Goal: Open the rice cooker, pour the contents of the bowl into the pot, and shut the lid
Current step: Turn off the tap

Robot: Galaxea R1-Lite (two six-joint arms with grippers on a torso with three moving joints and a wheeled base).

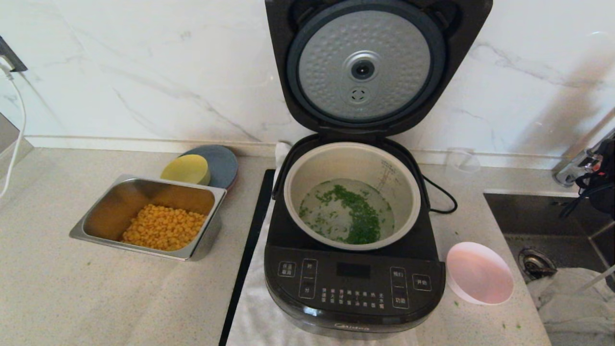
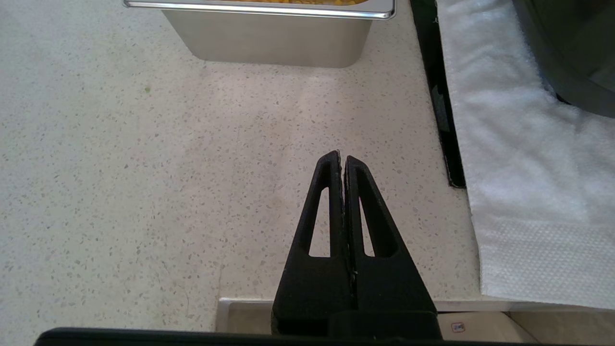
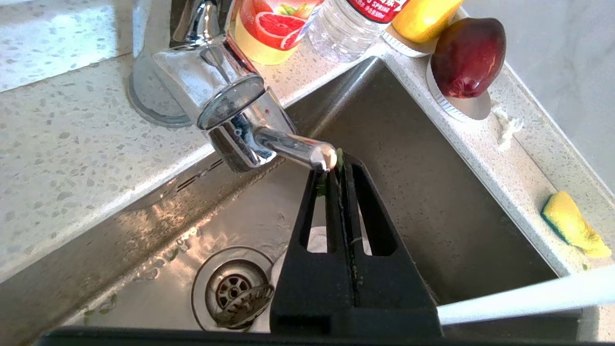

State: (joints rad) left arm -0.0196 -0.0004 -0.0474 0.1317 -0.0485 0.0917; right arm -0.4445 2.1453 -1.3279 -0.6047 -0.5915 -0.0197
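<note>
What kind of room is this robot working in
Most likely a home kitchen. A rice cooker stands open on a speckled stone countertop, a steel sink with a chrome faucet sits beside it, and a steel tray holds corn kernels.

You've got the rice cooker (image 1: 353, 283) centre on a towel (image 1: 254, 317), lid (image 1: 363, 67) raised behind the pot (image 1: 307, 168); herb bits (image 1: 358, 216) in the pot. Bowl (image 1: 479, 273) just right of the cooker, steel tray (image 1: 96, 226) with corn (image 1: 163, 227) left, sink (image 1: 552, 216) far right.
</note>
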